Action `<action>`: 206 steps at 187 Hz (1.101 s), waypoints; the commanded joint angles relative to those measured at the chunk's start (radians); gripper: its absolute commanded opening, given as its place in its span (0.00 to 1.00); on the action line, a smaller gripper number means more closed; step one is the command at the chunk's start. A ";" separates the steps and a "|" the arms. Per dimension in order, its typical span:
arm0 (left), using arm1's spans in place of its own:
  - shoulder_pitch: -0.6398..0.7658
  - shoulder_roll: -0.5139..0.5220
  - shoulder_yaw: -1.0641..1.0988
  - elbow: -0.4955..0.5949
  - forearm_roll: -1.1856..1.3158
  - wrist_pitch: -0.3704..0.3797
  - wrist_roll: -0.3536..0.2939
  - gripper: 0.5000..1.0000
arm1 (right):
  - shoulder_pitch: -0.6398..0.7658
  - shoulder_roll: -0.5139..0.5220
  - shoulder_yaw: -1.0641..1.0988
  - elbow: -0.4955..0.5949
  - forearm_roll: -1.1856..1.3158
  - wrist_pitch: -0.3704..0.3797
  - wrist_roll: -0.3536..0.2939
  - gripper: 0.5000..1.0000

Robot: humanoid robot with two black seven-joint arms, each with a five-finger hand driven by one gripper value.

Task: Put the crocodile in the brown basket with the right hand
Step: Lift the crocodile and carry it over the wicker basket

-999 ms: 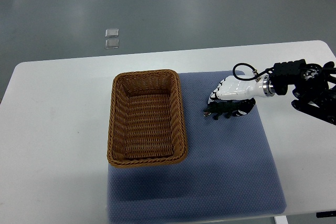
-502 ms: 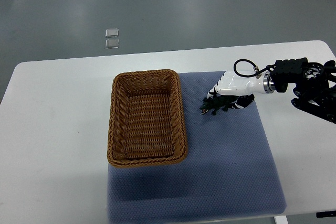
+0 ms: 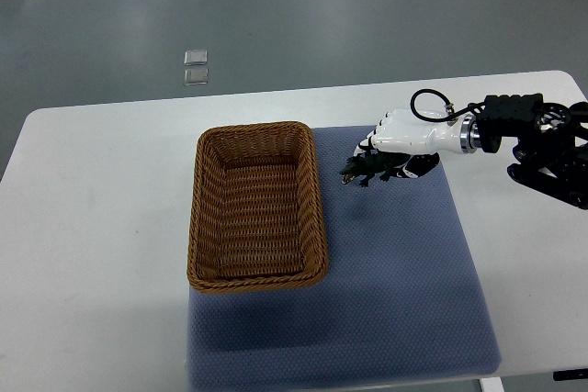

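While the white table (image 3: 92, 227) and the blue-grey mat (image 3: 404, 263) spread over it lie just as they did a second ago, the work on top of them has shifted. The brown basket (image 3: 196, 218) has not moved: it sits on the mat's left part, long side running away from the robot, with nothing inside it. The right arm comes in from the right edge, and over the last second its white right hand (image 3: 400, 140) has travelled left and a little toward the far side of the table — closer to the basket, though still short of its right rim. Its fingers are curled down around the crocodile (image 3: 367, 170), a small dark green toy, which rides under the hand with its snout poking out leftward toward the basket. The toy now hangs over the bare strip of mat just beside the basket's far right corner, apart from the wicker; it looks to be carried clear of the mat, not dragged.

So the grasp seems to have held and the carry is under way — what remains, by my reading, is to cross the rim, get over the open middle and let go. The left hand does not show.
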 commanded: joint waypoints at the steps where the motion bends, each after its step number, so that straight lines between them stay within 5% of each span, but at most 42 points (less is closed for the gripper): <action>1: 0.000 0.000 0.000 0.000 0.000 0.001 0.000 1.00 | 0.022 0.000 0.013 0.001 0.013 -0.002 0.006 0.00; 74: 0.000 0.000 0.000 0.000 0.000 0.000 0.000 1.00 | 0.074 0.039 0.064 0.059 0.013 -0.048 0.042 0.00; 148: 0.000 0.000 0.000 0.000 0.000 0.000 0.000 1.00 | 0.057 0.189 0.061 0.118 0.011 -0.143 0.056 0.07; 181: 0.000 0.000 0.000 0.000 0.000 0.000 -0.001 1.00 | 0.040 0.200 0.053 0.124 0.010 -0.146 0.056 0.32; 194: 0.000 0.000 0.000 0.000 0.000 0.000 0.000 1.00 | 0.026 0.200 0.053 0.124 0.008 -0.146 0.056 0.58; 206: 0.000 0.000 0.000 0.000 0.000 0.000 -0.001 1.00 | 0.020 0.198 0.053 0.124 0.008 -0.148 0.056 0.69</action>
